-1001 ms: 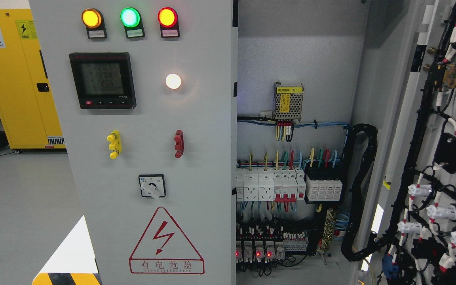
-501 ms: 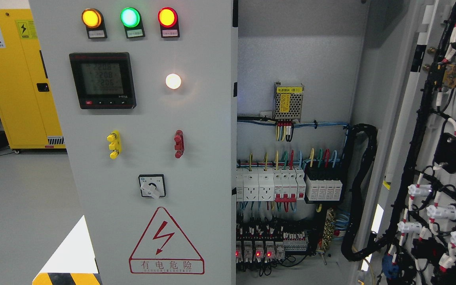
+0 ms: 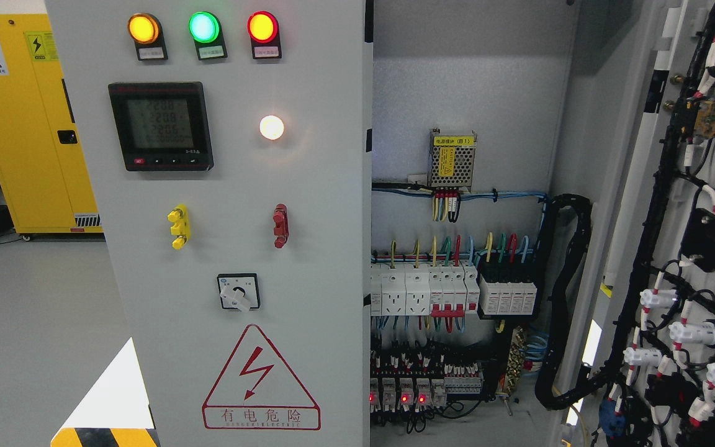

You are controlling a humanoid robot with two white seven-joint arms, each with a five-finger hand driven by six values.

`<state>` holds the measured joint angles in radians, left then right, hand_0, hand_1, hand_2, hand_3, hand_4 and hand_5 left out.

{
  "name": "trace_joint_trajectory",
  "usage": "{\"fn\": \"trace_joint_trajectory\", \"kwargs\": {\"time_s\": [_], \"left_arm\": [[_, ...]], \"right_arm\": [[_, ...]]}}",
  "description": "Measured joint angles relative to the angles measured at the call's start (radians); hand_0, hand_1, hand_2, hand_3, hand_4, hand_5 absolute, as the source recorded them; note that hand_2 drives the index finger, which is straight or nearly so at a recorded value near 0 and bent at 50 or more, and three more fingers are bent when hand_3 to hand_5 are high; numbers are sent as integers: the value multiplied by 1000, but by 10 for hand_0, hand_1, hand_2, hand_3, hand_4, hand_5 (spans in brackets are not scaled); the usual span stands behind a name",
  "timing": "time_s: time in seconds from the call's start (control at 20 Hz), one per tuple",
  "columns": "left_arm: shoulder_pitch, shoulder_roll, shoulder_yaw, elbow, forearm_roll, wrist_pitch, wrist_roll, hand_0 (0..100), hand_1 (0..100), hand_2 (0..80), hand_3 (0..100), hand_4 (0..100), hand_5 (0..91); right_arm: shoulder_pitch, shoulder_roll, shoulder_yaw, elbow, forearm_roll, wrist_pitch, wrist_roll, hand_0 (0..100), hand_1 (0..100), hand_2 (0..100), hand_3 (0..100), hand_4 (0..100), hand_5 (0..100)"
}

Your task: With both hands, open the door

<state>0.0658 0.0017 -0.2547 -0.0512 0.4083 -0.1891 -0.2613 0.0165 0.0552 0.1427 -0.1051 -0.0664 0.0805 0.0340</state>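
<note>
While the head camera is facing the electrical cabinet, these are the things showing:

Hands: neither robot hand is appearing in the view, so how far open the fingers are cannot be told, nor whether they are holding anything.

Left door [image 3: 308, 186]: grey, standing closed across the left half of the cabinet, its right edge running down the middle of the view.

Right door [image 3: 649, 205]: swung wide open at the right edge, showing its inner face, with black wiring harnesses [image 3: 655, 205] and white connectors [image 3: 686, 333] running down it.

Indicator lamps: an amber lamp [image 3: 143, 28], a green lamp [image 3: 203, 27] and a red lamp [image 3: 262, 27] are glowing in a row at the top of the left door; a white lamp [image 3: 272, 127] is glowing lower down, right of the digital meter [image 3: 161, 126].

Meter: its screen is showing faint digits too blurred to read.

Handles: a yellow handle [image 3: 179, 226] and a red handle [image 3: 280, 225] are sitting side by side, well apart, below the meter.

Rotary switch [image 3: 238, 292]: lying under the handles, above the red lightning warning triangle [image 3: 260, 377].

Cabinet interior: a power supply module [image 3: 452, 159] with a yellow label is hanging on the back wall, above a row of white circuit breakers [image 3: 422, 288]; small red lights are glowing on the relays [image 3: 404, 392] near the bottom.

Background: a yellow cabinet [image 3: 35, 124] is standing on the floor at far left.
</note>
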Motion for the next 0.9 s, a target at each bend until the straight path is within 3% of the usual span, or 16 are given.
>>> {"fn": "trace_joint_trajectory", "kwargs": {"time_s": [0.25,0.5,0.9], "left_arm": [[1,-1,1,3,0,0,-1,120,556,0,0,0,0],[1,-1,2,6,0,2,-1,120,556,0,0,0,0],[2,-1,3,9,1,4,-3,120,556,0,0,0,0]], "right_arm": [[97,-12,-4,-119,-7,-24,1,0,500,40,0,0,0],[209,-35,-8,-409,-13,-34,2,0,500,40,0,0,0],[308,-50,-12,-884,-18,-55,3,0,500,40,0,0,0]]}}
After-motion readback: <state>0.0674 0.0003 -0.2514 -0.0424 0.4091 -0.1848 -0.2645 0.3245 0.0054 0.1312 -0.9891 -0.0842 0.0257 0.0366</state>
